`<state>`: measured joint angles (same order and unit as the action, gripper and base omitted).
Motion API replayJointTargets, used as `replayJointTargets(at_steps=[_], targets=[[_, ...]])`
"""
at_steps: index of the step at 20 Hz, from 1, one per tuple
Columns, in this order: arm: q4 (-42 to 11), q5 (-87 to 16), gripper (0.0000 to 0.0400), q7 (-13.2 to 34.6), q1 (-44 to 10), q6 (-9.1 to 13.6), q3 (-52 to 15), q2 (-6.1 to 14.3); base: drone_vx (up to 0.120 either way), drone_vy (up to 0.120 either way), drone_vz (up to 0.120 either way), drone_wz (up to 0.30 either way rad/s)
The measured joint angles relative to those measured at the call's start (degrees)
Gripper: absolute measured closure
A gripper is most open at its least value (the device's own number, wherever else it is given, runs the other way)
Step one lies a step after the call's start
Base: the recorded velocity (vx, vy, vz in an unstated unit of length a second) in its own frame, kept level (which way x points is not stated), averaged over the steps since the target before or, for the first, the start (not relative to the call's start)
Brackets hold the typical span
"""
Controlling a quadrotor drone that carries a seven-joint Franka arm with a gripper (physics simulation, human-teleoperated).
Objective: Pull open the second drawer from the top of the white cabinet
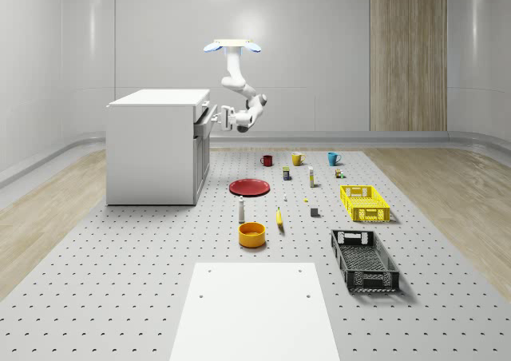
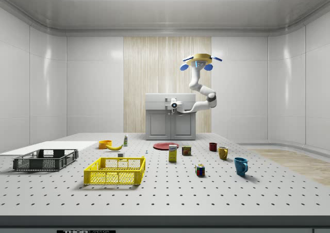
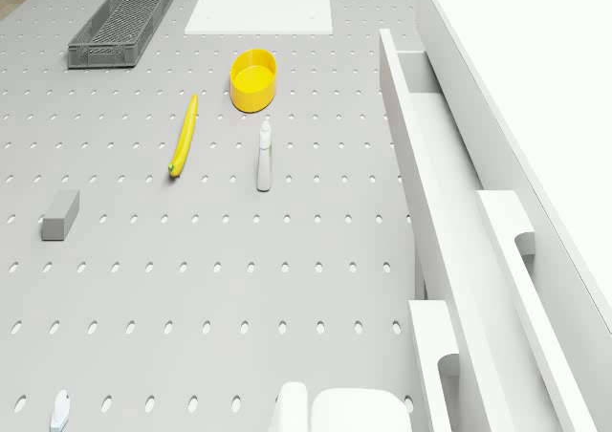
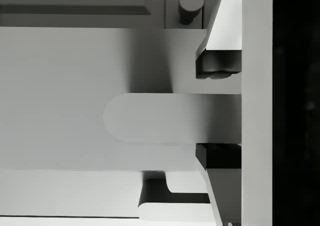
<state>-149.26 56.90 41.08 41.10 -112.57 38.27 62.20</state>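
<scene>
Your drone point(image 1: 232, 46) hovers in the air just off the drawer side of the white cabinet point(image 1: 152, 149), with the arm bent down and back toward it. The hand point(image 4: 218, 115) is at the second drawer point(image 1: 205, 124) from the top, which stands pulled partway out of the cabinet front. In the wrist view you can see its two dark fingertips point(image 4: 216, 68) open on either side of that drawer's handle point(image 4: 170, 118), not gripping it.

Count what lies on the floor point(image 1: 144, 297). You have three mugs: one red point(image 1: 267, 160), one yellow point(image 1: 296, 159), one blue point(image 1: 333, 158). There are two crates, a yellow crate point(image 1: 364, 203) and a black crate point(image 1: 364, 259), the black one nearer the whole-scene camera. You also have one red plate point(image 1: 249, 187), one yellow bowl point(image 1: 251, 234), one banana point(image 1: 279, 217), one small white bottle point(image 1: 241, 210) standing between plate and bowl, one grey block point(image 1: 314, 212), one can point(image 2: 186, 150), one carton point(image 2: 172, 153) and one coloured cube point(image 2: 200, 170).

The floor is a grey perforated sheet dotted with regular holes, with one plain white panel point(image 1: 254, 309) laid on it and wood-look flooring along its sides. The room has pale glossy walls and one vertical wood-grain strip point(image 1: 407, 53) behind the cabinet.
</scene>
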Motion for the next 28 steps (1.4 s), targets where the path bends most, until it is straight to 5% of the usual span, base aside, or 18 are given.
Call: replayJointTargets(at_steps=[4,5,6,10,20,23,28], targets=[[0.49,-0.93,0.0259,1.91,-0.58,1.19,0.82,0.42,0.0,0.0,0.0,0.0],[0.25,-0.77,0.0266,-0.91,-0.83,1.61,1.53,-0.11,0.0,0.0,0.0,0.0],[0.42,-1.22,0.0215,0.19,-1.27,2.22,1.85,-0.64,0.0,0.0,0.0,0.0],[1.64,-3.44,0.0266,2.78,-1.66,3.95,3.42,0.91,0.0,0.0,0.0,0.0],[5.27,-9.55,0.0256,4.93,-2.6,9.74,9.08,2.5,0.0,0.0,0.0,0.0],[6.1,-10.13,0.029,5.53,-2.62,11.14,10.5,2.63,0.0,0.0,0.0,0.0],[6.99,-11.25,0.0297,6.32,-2.24,11.73,11.44,3.26,0.0,0.0,0.0,0.0]])
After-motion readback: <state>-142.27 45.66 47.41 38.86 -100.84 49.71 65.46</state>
